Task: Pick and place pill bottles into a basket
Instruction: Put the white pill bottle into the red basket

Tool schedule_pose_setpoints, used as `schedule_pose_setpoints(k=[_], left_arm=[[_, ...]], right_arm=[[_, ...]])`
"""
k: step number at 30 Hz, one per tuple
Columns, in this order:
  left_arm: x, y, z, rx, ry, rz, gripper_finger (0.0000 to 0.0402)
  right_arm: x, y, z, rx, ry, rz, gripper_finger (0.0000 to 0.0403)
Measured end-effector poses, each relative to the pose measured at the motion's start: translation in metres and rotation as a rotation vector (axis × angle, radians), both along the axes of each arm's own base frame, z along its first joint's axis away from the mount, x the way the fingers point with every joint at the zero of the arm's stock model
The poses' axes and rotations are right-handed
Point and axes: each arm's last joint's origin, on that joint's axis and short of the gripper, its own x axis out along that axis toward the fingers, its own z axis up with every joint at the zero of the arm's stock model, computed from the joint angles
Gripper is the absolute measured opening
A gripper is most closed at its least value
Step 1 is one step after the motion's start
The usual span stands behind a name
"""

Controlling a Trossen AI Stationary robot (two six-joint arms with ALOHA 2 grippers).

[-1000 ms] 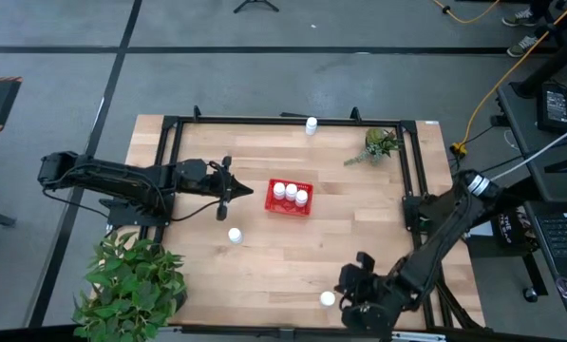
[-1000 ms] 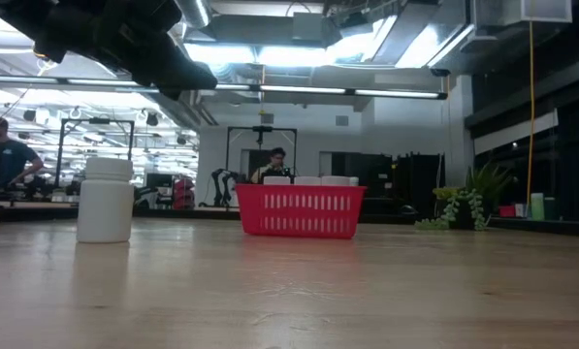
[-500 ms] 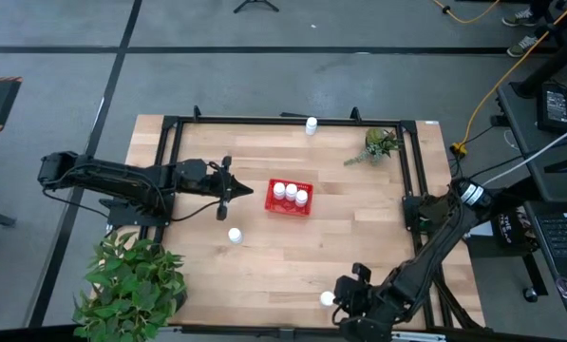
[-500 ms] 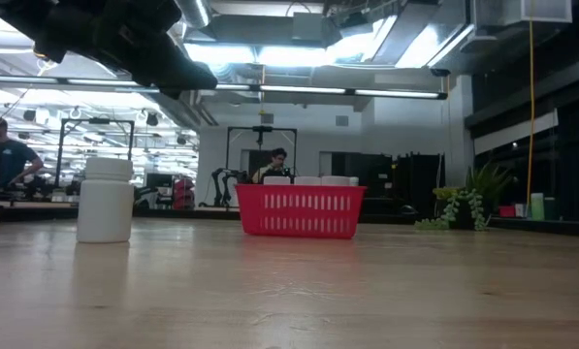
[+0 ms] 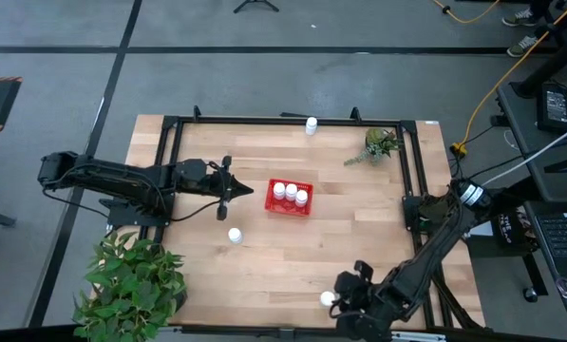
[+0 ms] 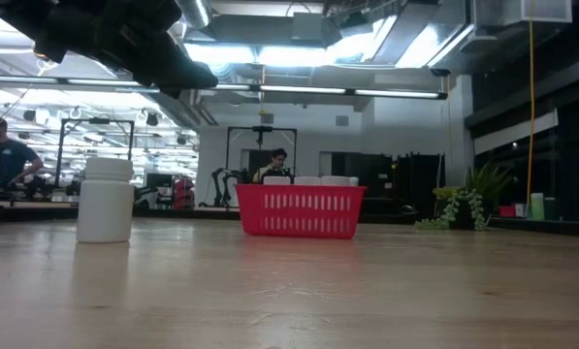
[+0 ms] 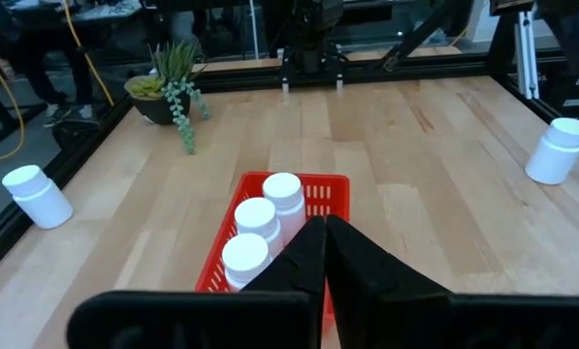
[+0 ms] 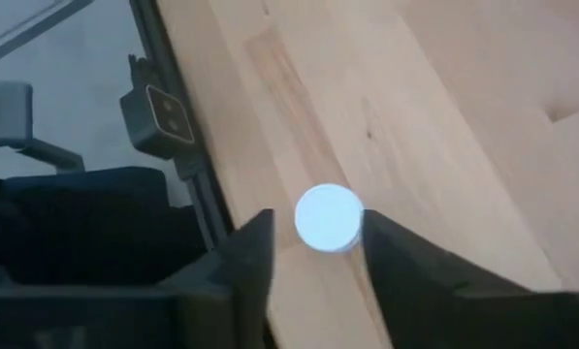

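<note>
Right claw (image 8: 313,254): parted, above a pill bottle (image 8: 329,217) at worktop's (image 5: 292,252) near edge. Left claw (image 7: 324,254): closed, beside red basket (image 7: 334,194).

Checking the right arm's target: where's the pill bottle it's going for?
High view: the pill bottle stands at the table's near edge, right of centre, directly under the right claw, whose fingers are still well above it.

Grey floor (image 5: 65,38) crossed by dark lines surrounds the wooden table (image 5: 292,247); bright ceiling lights (image 6: 299,89) overhead.

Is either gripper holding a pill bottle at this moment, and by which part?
No. The right gripper is open, hovering above a bottle without gripping; the left gripper is shut, empty.
</note>
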Motion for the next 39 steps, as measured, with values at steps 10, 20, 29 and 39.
schedule_pose_setpoints(k=[10, 20, 29, 39], left_arm=[[0.0, 0.0, 0.0, -0.001, 0.0, 0.0, 0.0004], [0.0, 0.0, 0.0, -0.016, -0.001, 0.001, 0.0003], [0.0, 0.0, 0.0, -0.019, -0.001, 0.002, 0.0007], [0.0, 0.0, 0.0, -0.019, -0.001, 0.002, 0.0005]], right_arm=[[0.0, 0.0, 0.0, 0.004, -0.005, 0.001, 0.0288], [-0.001, -0.001, -0.002, -0.032, 0.01, 0.022, 0.0306], [-0.006, -0.007, -0.029, -0.062, 0.036, 0.023, 0.0306], [-0.005, -0.005, -0.046, 0.026, -0.003, 0.037, 0.0306]])
